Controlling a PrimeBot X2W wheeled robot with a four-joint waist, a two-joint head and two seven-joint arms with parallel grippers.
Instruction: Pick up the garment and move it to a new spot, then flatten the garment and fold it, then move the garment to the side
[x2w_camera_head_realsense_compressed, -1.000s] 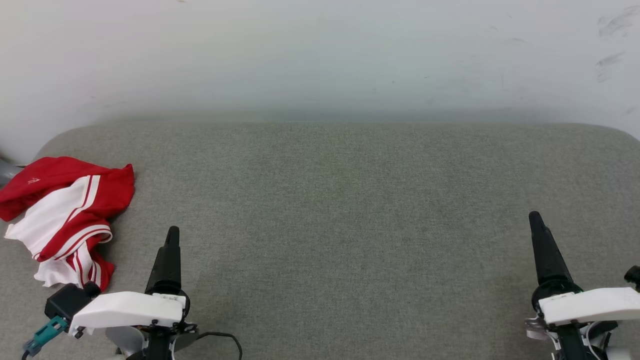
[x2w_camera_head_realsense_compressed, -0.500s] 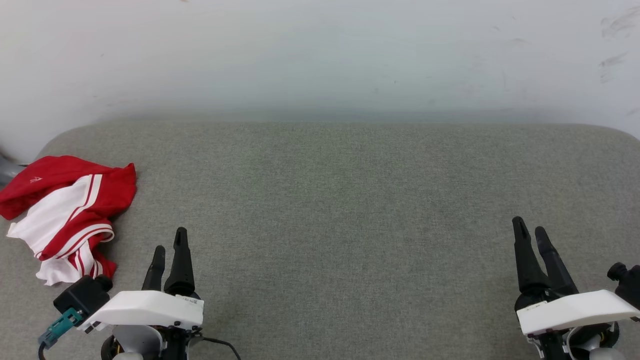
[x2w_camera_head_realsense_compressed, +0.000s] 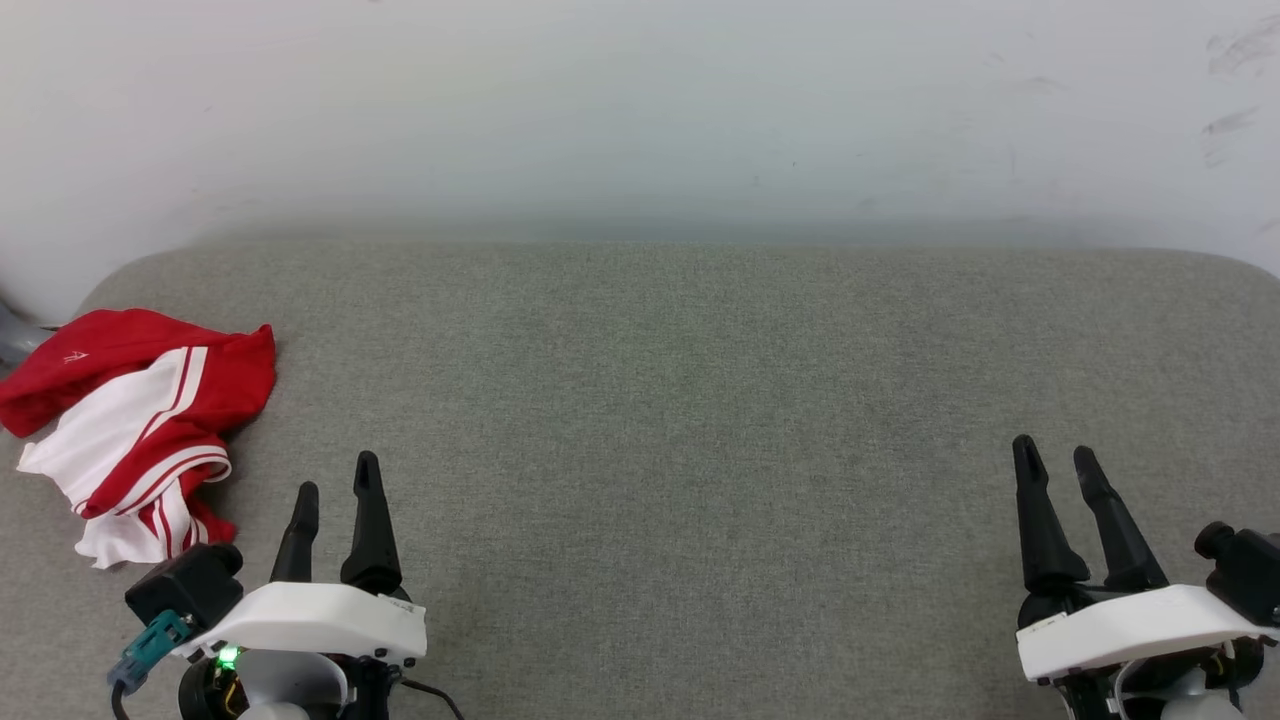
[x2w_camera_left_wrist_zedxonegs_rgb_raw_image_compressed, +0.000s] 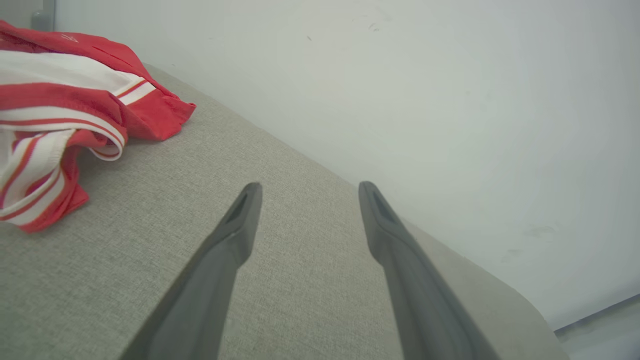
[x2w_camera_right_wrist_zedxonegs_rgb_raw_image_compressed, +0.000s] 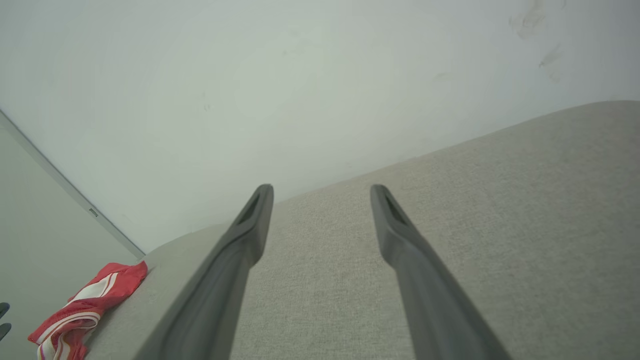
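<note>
Garment (x2w_camera_head_realsense_compressed: 130, 420) lies crumpled at the left edge of the desk (x2w_camera_head_realsense_compressed: 700, 400), nr the back-left rounded corner. Red fabric on top, a white panel w/ red stripes across the middle, striped trim bunched at the near end. Not flattened, not folded. Chest lettering can't be made out.

L jaws: over the near edge of the desk, left side. Spread, nothing btwn them, both dark fingers (x2w_camera_head_realsense_compressed: 370, 520) pointing toward the back edge. Garment sits just left of them and a bit further back, apart from them, no contact. In the left wrist view it fills the upper-left corner, w/ bare grey fabric btwn it and the fingertips. Small green light (x2w_camera_head_realsense_compressed: 228, 657) glows on the L wrist.

R jaws: nr the near-right corner. Also spread and empty, fingers (x2w_camera_head_realsense_compressed: 1035, 520) pointing the same way. Well apart from the garment; in the right wrist view it shows small, at the far end of the desk.

Pale wall (x2w_camera_head_realsense_compressed: 640, 120) runs behind the back edge, scuff marks (x2w_camera_head_realsense_compressed: 1230, 50) at upper right.
</note>
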